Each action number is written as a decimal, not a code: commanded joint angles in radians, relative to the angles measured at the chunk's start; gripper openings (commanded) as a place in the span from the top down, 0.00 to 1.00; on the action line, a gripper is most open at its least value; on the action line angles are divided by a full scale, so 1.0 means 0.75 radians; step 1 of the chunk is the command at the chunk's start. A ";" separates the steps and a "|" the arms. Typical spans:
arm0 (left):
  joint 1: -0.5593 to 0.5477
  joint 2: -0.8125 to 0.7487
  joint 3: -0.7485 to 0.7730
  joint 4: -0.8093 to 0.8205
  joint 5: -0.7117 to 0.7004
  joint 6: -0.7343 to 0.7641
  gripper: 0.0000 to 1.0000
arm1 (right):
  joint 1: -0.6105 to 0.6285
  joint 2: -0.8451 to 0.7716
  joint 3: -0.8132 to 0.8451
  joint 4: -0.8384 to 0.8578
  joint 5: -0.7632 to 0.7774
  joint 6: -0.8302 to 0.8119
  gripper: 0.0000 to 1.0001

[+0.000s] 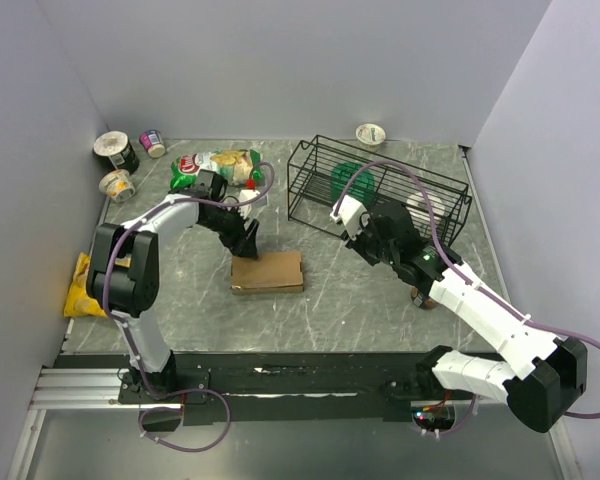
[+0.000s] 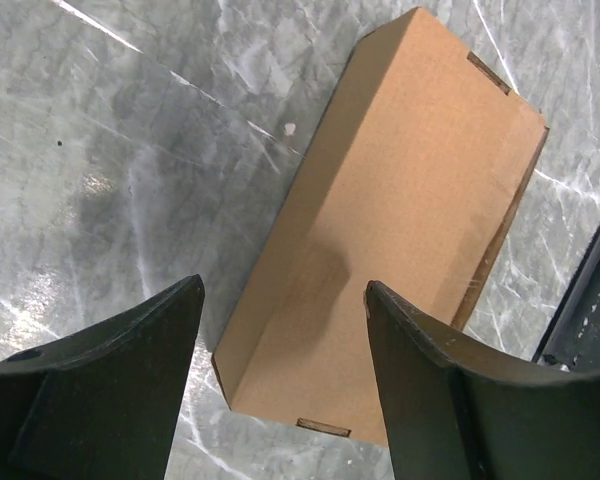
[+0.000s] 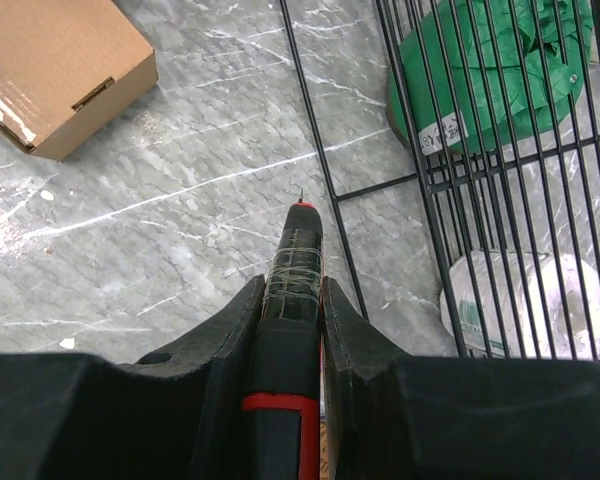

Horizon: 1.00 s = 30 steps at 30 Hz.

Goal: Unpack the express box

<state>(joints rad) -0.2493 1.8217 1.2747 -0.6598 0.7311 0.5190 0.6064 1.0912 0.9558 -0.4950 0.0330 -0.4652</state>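
One flat brown cardboard express box [image 1: 268,272], prob. light, stiff; grip narrow sides; left gripper [image 2: 282,292] open, empty; right gripper [image 3: 292,287] clamps black-red tool [image 3: 298,240].

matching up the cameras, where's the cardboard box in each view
Top external: express box mid-table, by the left gripper.
Left wrist: box from centre to upper right, lying diagonally.
Right wrist: box in the top-left corner, partly cut off.
Shared landmark: the grey marbled table under it.
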 commanded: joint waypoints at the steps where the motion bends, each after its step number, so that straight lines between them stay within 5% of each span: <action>1: 0.001 0.036 0.033 0.041 0.017 0.010 0.29 | 0.006 0.005 0.078 0.053 0.007 0.011 1.00; 7: 0.009 0.142 0.127 -0.010 0.083 -0.011 0.37 | 0.006 0.016 0.080 0.050 0.013 0.015 1.00; 13: 0.015 0.238 0.223 -0.069 0.117 -0.009 0.57 | 0.006 0.032 0.078 0.059 0.017 0.023 1.00; 16: 0.026 0.310 0.311 -0.153 0.166 0.003 0.75 | 0.006 0.038 0.076 0.065 0.015 0.027 1.00; 30: 0.097 0.535 0.538 -0.223 0.257 -0.085 0.93 | 0.006 0.065 0.071 0.071 0.023 0.044 1.00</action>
<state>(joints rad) -0.1867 2.1746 1.6482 -0.8310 0.9497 0.4500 0.6064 1.1370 0.9642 -0.4934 0.0380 -0.4496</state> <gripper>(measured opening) 0.087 0.306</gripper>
